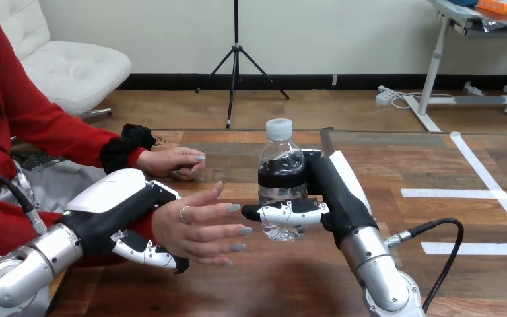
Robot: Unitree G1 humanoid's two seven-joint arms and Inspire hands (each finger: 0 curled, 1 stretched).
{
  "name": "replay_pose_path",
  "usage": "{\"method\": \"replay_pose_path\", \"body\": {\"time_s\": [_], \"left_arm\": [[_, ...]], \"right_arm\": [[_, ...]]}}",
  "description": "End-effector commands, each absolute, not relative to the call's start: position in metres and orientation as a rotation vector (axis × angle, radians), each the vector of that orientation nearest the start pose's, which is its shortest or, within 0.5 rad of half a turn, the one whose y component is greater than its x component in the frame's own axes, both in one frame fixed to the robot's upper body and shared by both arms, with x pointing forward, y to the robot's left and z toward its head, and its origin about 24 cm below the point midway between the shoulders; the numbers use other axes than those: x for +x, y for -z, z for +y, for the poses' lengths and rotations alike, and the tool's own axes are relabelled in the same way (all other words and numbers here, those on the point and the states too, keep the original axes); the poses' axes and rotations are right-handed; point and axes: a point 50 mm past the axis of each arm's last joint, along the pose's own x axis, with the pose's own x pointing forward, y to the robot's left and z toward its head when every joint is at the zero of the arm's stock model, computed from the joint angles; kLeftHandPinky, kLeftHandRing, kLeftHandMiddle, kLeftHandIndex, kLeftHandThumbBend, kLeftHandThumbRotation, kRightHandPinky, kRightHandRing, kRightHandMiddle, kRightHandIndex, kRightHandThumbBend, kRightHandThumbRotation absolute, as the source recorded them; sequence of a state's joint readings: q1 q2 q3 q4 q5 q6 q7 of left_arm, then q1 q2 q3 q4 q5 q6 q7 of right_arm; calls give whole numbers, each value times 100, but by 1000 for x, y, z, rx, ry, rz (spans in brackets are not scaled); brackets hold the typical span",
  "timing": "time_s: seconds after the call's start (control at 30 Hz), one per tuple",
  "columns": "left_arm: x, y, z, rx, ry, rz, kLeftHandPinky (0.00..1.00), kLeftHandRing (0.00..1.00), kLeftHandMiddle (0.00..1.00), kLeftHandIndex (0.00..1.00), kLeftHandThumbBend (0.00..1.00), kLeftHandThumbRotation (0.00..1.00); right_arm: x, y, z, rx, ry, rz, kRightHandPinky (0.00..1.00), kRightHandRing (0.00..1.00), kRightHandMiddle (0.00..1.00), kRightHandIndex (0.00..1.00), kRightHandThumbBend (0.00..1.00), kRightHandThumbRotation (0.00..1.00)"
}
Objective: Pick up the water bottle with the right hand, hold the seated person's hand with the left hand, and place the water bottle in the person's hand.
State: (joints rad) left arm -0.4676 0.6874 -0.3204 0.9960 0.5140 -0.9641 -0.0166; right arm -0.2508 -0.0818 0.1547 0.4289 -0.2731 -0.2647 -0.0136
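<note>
Wooden counter (pixel 284 284), one, brown and dark-grained, across the lower view. Two silver forearms, one in from 7 o'clock and one in from 5 o'clock.

Two robot hands:
- At about 8 o'clock from the centre, the left hand (pixel 115 208), white back uppermost, laid over the wrist of the person's nearer hand (pixel 195 228). Its fingers (pixel 148 252) curled underneath, closed round that wrist.
- Just at 4 o'clock of the centre, the right hand (pixel 337 198), clamped on the water bottle (pixel 280 165), with the thumb (pixel 290 212) across the near face and the rest wrapped round the far side.

Two hands of the person, both red-sleeved, in from 9 o'clock:
- The nearer hand open, digits spread and pointing toward 3 o'clock, tips just beside the bottle. Touching or apart: cannot tell.
- At 11 o'clock of it, the farther hand (pixel 171 160), resting on the counter, holding nothing.

One water bottle, clear, white-capped, with a dark band round the middle. Upright near the centre, at 3 o'clock of the nearer hand, not in its palm. Base on the counter or lifted: cannot tell.
</note>
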Motion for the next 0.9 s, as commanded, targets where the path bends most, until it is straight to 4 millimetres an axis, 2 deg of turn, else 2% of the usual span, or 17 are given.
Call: {"method": "replay_pose_path", "body": {"time_s": [0.0, 0.87], "left_arm": [[304, -66, 223, 1079, 617, -393, 22, 30, 41, 44, 77, 33], [305, -69, 218, 1063, 617, -424, 22, 30, 41, 43, 74, 33]], "right_arm": [[311, -69, -102, -367, -229, -265, 21, 28, 42, 47, 90, 0], [313, -67, -99, -361, -230, -253, 22, 29, 42, 47, 89, 0]]}}
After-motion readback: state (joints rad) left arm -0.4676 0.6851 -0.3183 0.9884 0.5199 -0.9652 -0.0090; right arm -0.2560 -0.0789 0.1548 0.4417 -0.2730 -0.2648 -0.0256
